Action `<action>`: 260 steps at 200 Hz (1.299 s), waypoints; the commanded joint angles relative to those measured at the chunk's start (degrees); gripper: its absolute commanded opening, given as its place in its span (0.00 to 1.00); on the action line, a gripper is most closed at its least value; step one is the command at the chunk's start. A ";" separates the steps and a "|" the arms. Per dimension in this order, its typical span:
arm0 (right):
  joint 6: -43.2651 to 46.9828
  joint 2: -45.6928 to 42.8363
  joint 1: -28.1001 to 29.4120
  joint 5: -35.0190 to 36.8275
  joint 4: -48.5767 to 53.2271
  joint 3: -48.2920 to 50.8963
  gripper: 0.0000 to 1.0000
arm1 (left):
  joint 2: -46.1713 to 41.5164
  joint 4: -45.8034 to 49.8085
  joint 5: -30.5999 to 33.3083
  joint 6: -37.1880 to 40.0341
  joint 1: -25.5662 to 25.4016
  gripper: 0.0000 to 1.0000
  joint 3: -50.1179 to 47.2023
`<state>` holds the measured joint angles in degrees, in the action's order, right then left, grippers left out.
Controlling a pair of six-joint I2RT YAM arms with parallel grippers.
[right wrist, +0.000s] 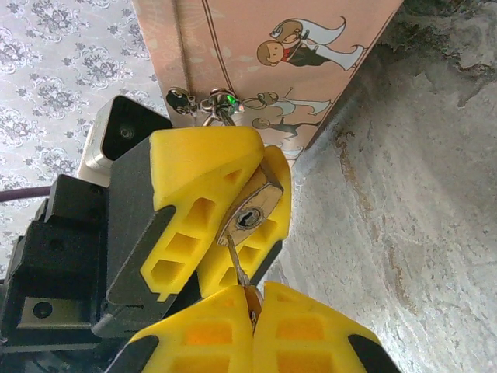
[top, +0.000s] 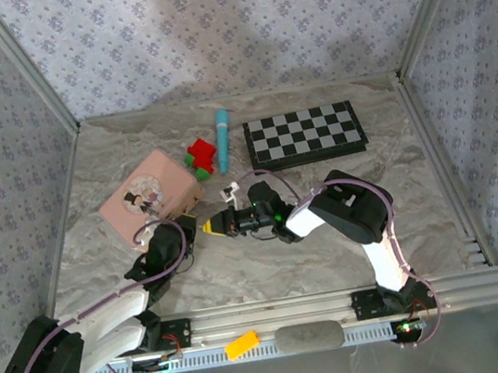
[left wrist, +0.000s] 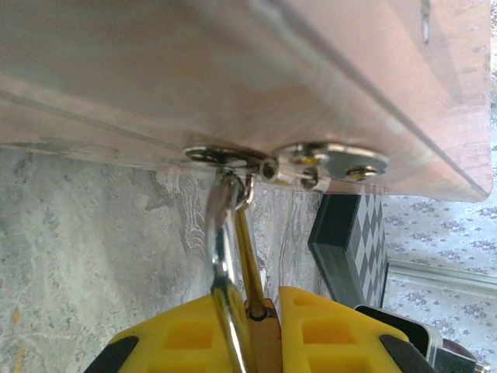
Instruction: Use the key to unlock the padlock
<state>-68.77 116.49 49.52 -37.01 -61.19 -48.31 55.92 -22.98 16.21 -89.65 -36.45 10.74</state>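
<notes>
We've got the left gripper (left wrist: 260, 334) clamped tight on the padlock (right wrist: 248, 214). It hangs off the hasp (left wrist: 311, 159) of the pink box (top: 151, 199), over by the table's (top: 352, 246) left edge. The right gripper (right wrist: 250, 311) is pinching the key (right wrist: 236, 260), blade tip just below the keyhole (right wrist: 247, 219). Can't tell if they're touching.

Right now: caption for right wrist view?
Left jaws hold padlock on box; right jaws hold key just below keyhole.
</notes>
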 commanded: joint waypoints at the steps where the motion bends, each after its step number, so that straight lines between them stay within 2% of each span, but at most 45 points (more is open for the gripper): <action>1: -3.52 1.63 -0.73 -0.77 -5.38 -2.33 0.00 | -1.17 -7.31 -1.39 -0.79 -0.86 0.00 1.17; 46: -6.80 2.66 -1.44 -3.36 -7.11 -4.48 0.00 | -2.16 -11.12 -4.35 0.38 -0.99 0.00 0.12; 101: -10.23 4.19 -2.22 -8.44 -8.26 -7.35 0.00 | -2.31 -10.94 -7.48 0.74 -0.97 0.00 -0.24; 162: -10.52 2.40 -2.14 -11.15 -5.52 -6.73 0.00 | -2.86 -10.24 -6.02 2.13 -0.43 0.00 -0.46; 206: -6.66 1.85 -1.31 -10.80 -0.83 -6.43 0.00 | -2.75 -9.97 -5.32 2.36 -0.14 0.00 0.36; 250: 10.14 -3.19 -1.69 -7.68 17.91 -8.08 0.00 | -1.87 -9.89 -7.42 2.32 -0.02 0.00 1.20; 260: 11.42 -3.72 -2.06 -7.68 19.61 -8.59 0.00 | -1.85 -9.73 -7.67 2.11 0.02 0.00 0.96</action>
<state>-67.70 116.09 46.92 -45.36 -51.03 -54.04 54.48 -27.09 13.08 -87.09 -36.10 9.39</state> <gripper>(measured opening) 0.053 0.148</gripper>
